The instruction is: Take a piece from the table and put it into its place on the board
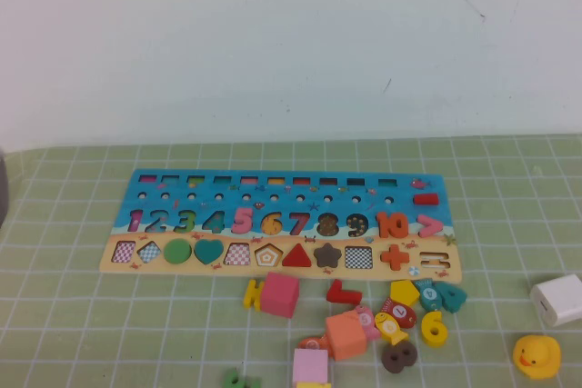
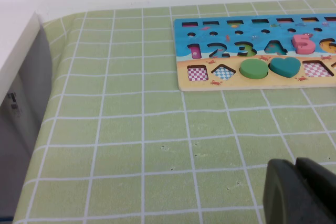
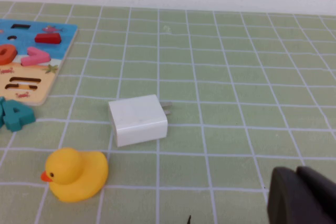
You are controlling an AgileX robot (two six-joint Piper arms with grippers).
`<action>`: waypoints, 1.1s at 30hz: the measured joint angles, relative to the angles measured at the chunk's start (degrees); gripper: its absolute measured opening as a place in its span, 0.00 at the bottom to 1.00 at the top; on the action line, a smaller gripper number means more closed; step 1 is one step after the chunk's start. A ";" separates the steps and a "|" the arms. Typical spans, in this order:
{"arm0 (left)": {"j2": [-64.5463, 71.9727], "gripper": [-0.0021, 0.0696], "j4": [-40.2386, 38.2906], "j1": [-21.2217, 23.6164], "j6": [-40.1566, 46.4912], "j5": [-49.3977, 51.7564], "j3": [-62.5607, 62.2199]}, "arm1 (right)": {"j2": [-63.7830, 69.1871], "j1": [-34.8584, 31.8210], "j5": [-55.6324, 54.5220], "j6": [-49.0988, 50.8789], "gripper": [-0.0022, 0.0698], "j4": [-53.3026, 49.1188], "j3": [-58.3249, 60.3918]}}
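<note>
The yellow numeral 6 lies flat on the green checked cloth in front of the board's right end, among loose pieces. The board lies across the middle of the table, with a blue upper part holding numerals and a tan strip holding shapes. Its left end shows in the left wrist view and its right end in the right wrist view. Neither gripper shows in the high view. My left gripper is shut and empty over bare cloth, near the board's left end. My right gripper is shut and empty over bare cloth, right of the board.
Loose pieces lie in front of the board: a pink cube, a red piece, a salmon cube, a yellow pentagon and a teal 4. A white charger and a yellow duck sit at the right. A grey box stands at the left.
</note>
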 joint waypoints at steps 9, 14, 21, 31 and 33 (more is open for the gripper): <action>0.00 0.03 0.00 0.00 0.00 0.00 0.00 | 0.00 0.00 0.00 0.00 0.03 0.00 0.00; 0.00 0.03 0.00 0.00 0.00 0.00 0.00 | 0.00 0.00 0.00 0.00 0.03 0.00 0.00; 0.00 0.03 0.00 0.00 0.00 0.00 0.00 | 0.00 0.00 0.00 0.00 0.03 0.00 0.00; 0.00 0.03 0.00 0.00 0.00 0.00 0.00 | 0.00 0.00 -0.41 8.44 0.03 17.23 0.00; 0.00 0.03 0.00 0.00 0.00 0.00 0.00 | 0.00 0.00 -0.53 15.06 0.03 30.04 0.00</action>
